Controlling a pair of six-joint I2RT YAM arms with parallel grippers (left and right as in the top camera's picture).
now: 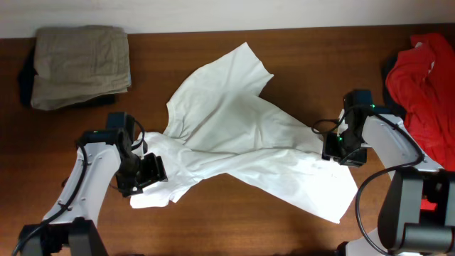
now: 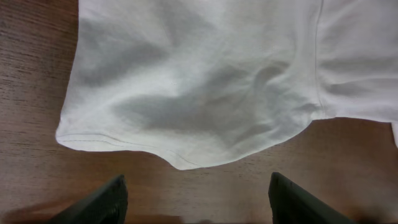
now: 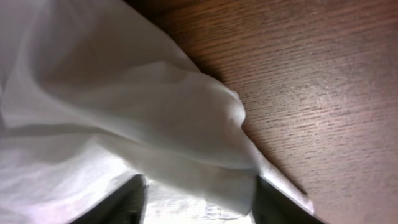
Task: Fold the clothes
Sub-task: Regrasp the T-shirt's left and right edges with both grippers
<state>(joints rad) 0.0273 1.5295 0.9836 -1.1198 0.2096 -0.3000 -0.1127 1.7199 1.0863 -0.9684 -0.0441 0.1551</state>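
1. A dark brown wooden table (image 1: 234, 220) fills the overhead view, with a pale strip of wall along its far edge.
2. A white shirt (image 1: 242, 135) lies spread and rumpled across the middle of the table. One part reaches toward the far edge and a broad part runs down to the near right. It is crumpled, not folded.
3. A red garment (image 1: 426, 78) is heaped at the right edge, well apart from the shirt.
4. A folded khaki garment (image 1: 82, 64) sits in the far left corner, also well apart from the shirt.
5. The left gripper (image 1: 146, 174) is at the shirt's near-left corner. In its wrist view the left gripper (image 2: 196, 186) stands wide. Its dark fingers (image 2: 102, 202) are spread over bare wood, and the hem of the white shirt (image 2: 205, 81) lies just ahead of them, untouched.
6. The right gripper (image 1: 340, 148) is at the shirt's right edge. In its wrist view the right gripper (image 3: 199, 186) is also spread. Folds of the white shirt (image 3: 124, 112) lie between its fingers (image 3: 124, 199) and reach past them, but the fingers are not closed on the cloth.
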